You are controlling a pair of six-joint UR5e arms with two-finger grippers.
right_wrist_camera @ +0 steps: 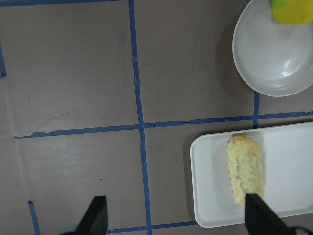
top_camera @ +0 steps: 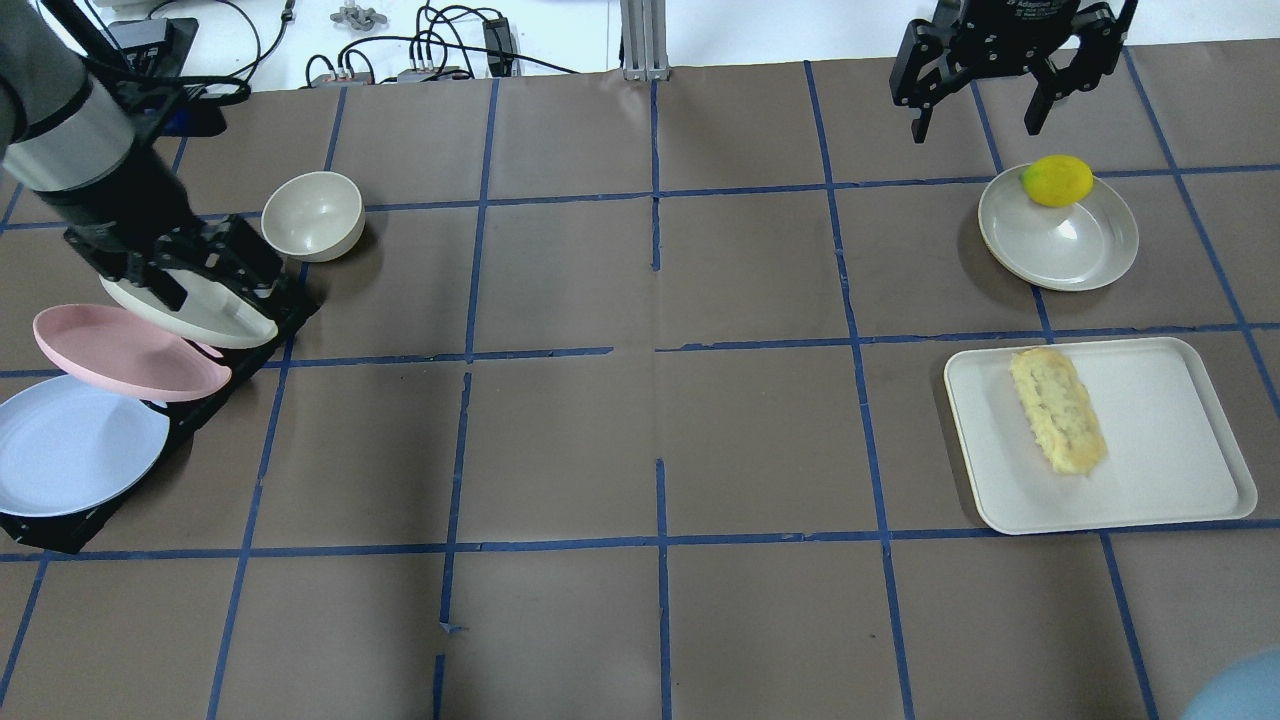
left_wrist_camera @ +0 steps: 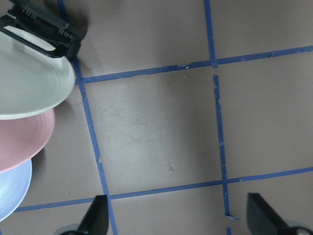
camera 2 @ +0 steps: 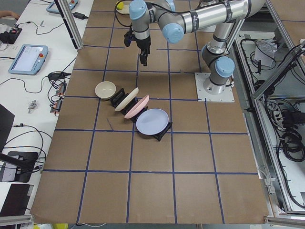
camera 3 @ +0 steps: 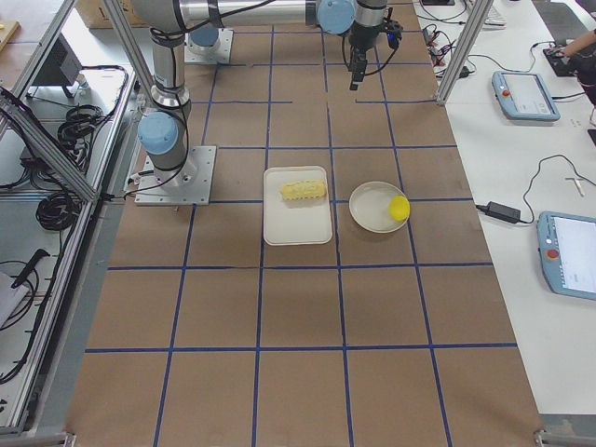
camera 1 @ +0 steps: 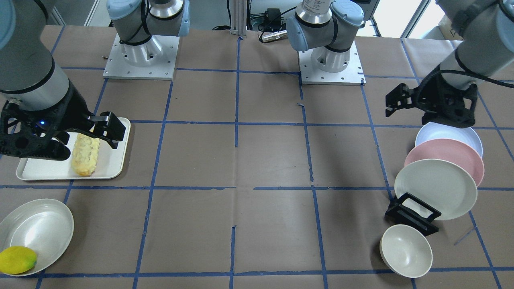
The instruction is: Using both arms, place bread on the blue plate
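The bread (top_camera: 1058, 410) lies on a white tray (top_camera: 1160, 480) on the robot's right side; it also shows in the front view (camera 1: 85, 154) and the right wrist view (right_wrist_camera: 245, 169). The blue plate (top_camera: 70, 445) leans in a black rack (top_camera: 60, 530) at the left, the nearest of three plates; the left wrist view shows its edge (left_wrist_camera: 12, 193). My left gripper (top_camera: 190, 270) is open and empty, high over bare table beside the rack. My right gripper (top_camera: 972, 120) is open and empty, high up, near the tray.
A pink plate (top_camera: 120, 350) and a cream plate (top_camera: 200, 315) stand in the same rack. A cream bowl (top_camera: 312, 215) sits beyond the rack. A yellow lemon (top_camera: 1057, 180) rests in a shallow white dish (top_camera: 1070, 245) beyond the tray.
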